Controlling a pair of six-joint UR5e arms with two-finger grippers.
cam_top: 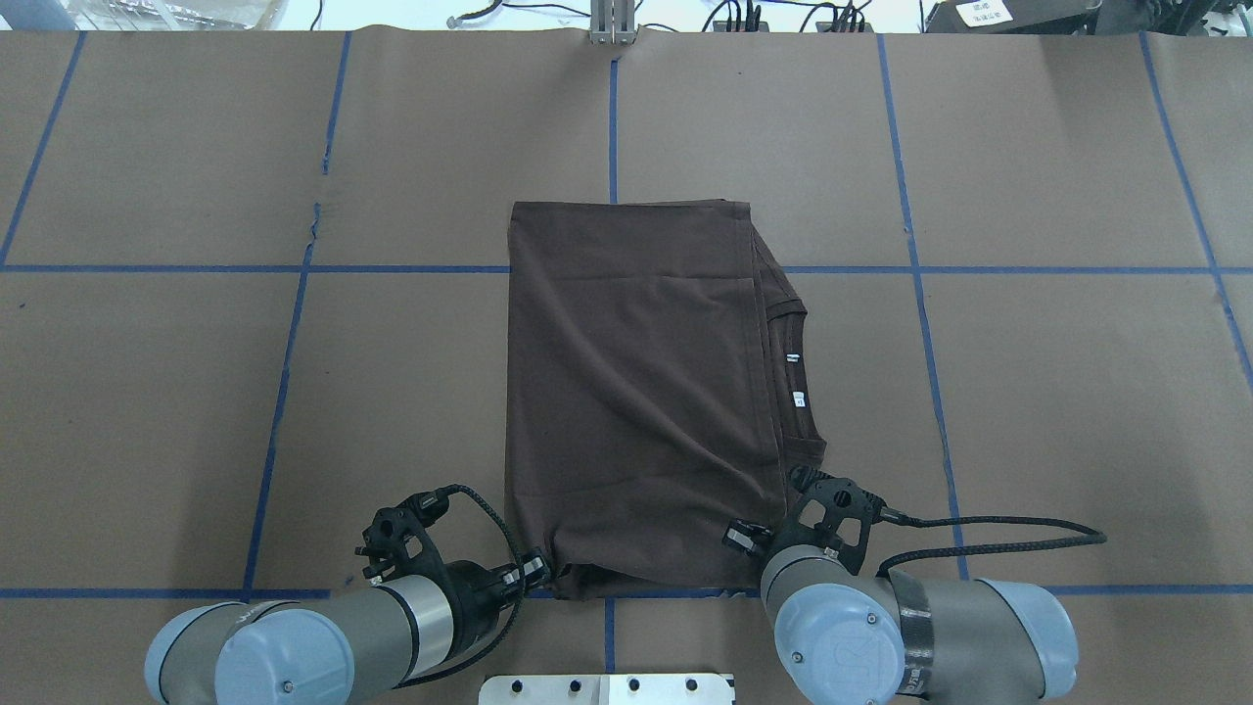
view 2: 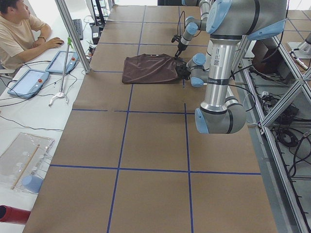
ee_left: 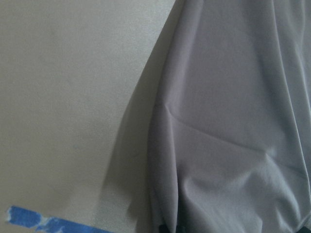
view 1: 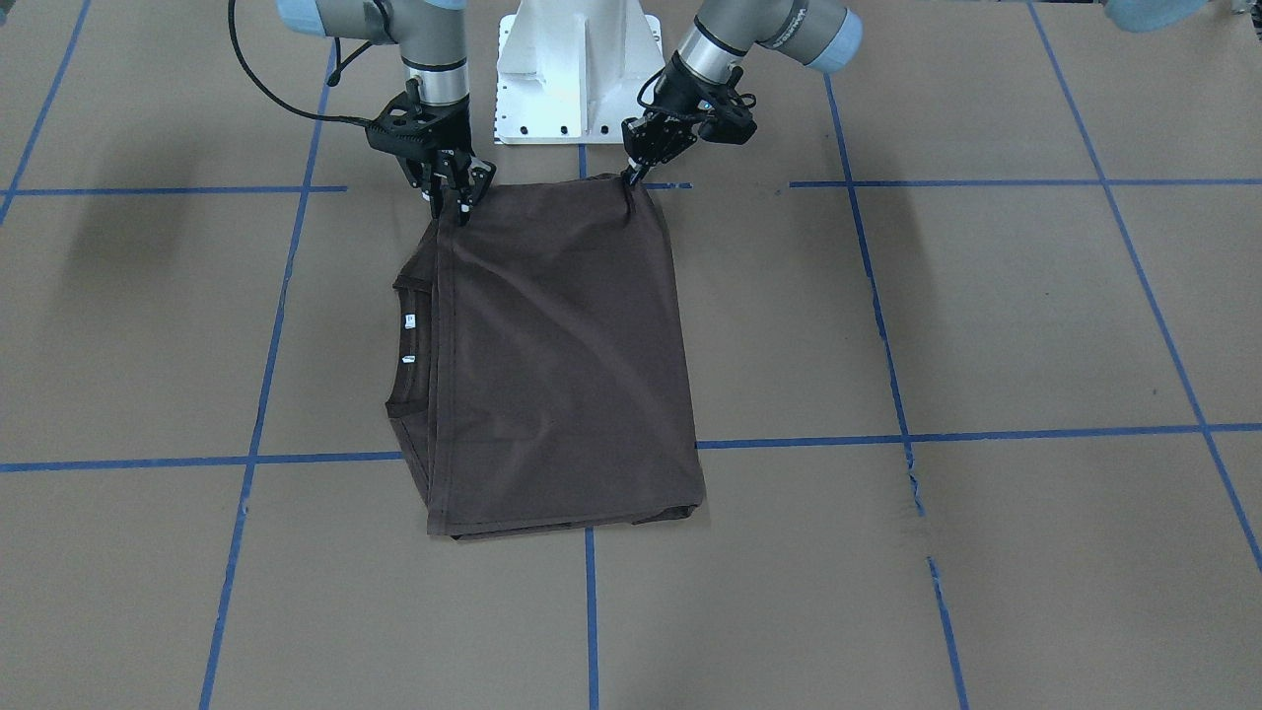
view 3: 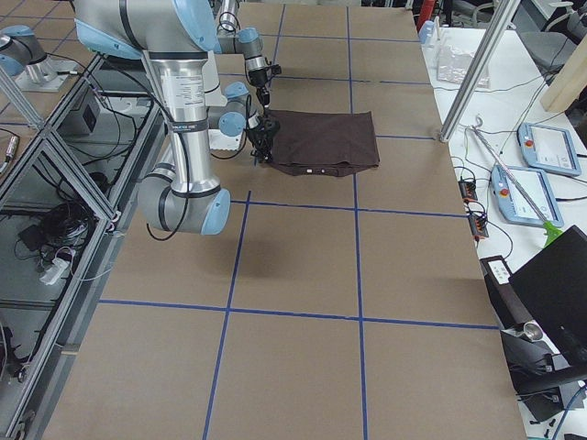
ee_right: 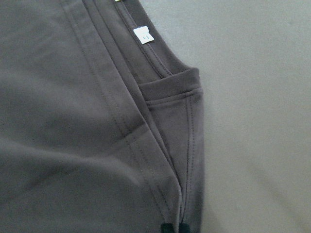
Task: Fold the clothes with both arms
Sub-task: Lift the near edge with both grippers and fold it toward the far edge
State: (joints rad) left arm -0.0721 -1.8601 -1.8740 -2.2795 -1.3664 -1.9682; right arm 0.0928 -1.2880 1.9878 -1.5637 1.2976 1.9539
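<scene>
The dark brown T-shirt [view 1: 562, 355] lies folded into a tall rectangle on the brown table, also seen from overhead [cam_top: 636, 392]. Its ribbed collar [view 1: 406, 340] and white neck tags [view 1: 409, 319] peek out along the edge on my right. My left gripper [view 1: 631, 178] is shut on the shirt's near corner, and the cloth [ee_left: 233, 121] gathers toward its tips [ee_left: 170, 228]. At the other near corner my right gripper [view 1: 455, 212] is closing on the hem beside the collar [ee_right: 170, 92], tips at the frame's bottom [ee_right: 175, 228]. The left corner is barely lifted.
The white base mount [view 1: 577, 69] stands just behind the shirt's near edge. Blue tape lines [view 1: 246, 459] grid the paper-covered table. A person [view 2: 19, 29] sits at a side bench with tablets [view 2: 65, 60]. A metal post [view 2: 73, 34] rises at the table's far edge.
</scene>
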